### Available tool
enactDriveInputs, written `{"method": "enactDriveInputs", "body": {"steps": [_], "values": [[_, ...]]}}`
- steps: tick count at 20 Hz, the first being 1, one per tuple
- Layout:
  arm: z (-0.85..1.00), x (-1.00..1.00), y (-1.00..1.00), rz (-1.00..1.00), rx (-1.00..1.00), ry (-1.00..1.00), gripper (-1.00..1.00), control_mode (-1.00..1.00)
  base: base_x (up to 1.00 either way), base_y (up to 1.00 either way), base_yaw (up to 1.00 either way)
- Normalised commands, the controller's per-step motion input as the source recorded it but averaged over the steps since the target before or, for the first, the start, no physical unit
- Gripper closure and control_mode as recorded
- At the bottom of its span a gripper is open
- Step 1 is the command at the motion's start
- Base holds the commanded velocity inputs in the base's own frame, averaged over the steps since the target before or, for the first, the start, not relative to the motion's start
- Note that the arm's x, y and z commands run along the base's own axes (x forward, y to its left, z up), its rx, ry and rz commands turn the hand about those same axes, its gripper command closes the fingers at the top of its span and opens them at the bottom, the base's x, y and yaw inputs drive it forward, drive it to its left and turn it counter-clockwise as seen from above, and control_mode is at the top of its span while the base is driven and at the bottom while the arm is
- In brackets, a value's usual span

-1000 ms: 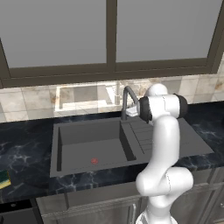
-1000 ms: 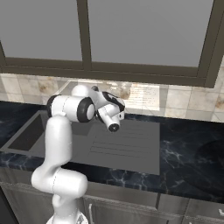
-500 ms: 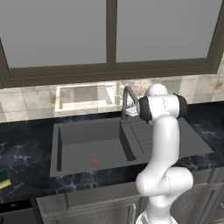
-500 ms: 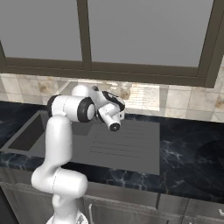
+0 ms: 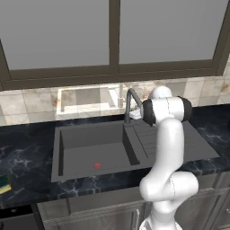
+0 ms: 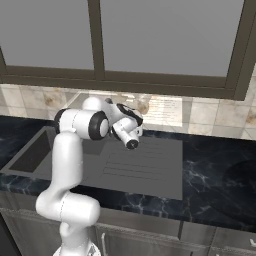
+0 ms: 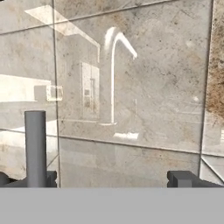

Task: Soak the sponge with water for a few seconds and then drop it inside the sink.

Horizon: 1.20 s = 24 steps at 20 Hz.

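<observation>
Your arm has barely moved in the last second: the gripper [image 7: 111, 179] still hovers by the faucet [image 5: 129, 99], facing the tiled wall, its fingers spread wide with nothing between them. You haven't picked up the sponge [image 5: 3, 183], which lies well apart on the countertop [image 5: 27, 157] left of the sink [image 5: 60, 152]. The basin holds nothing but its red drain mark [image 5: 97, 165], and no water runs.

The white jointed arm [image 5: 168, 148] stands folded upright, its two-finger gripper [image 7: 113, 179] level and held empty, dark fingertips [image 7: 181, 178] wide apart.
</observation>
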Motion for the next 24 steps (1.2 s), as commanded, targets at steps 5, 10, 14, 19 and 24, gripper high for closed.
{"method": "enactDriveInputs", "body": {"steps": [5, 10, 14, 19, 24], "values": [[-0.11, 0.08, -0.23, -0.03, 0.0, -0.06, -1.0, -1.0, 0.0, 0.0, 0.0], [-0.11, 0.0, -0.34, -0.09, 0.0, -0.09, -1.0, -1.0, 0.0, 0.0, 0.0], [-0.05, 0.02, -0.34, -0.12, 0.0, -0.07, -1.0, -1.0, 0.0, 0.0, 0.0], [0.0, 0.11, -0.29, -0.11, 0.0, -0.02, -1.0, -1.0, 0.0, 0.0, 0.0], [0.0, 0.11, -0.26, -0.09, 0.0, 0.0, -1.0, -1.0, 0.0, 0.0, 0.0]]}}
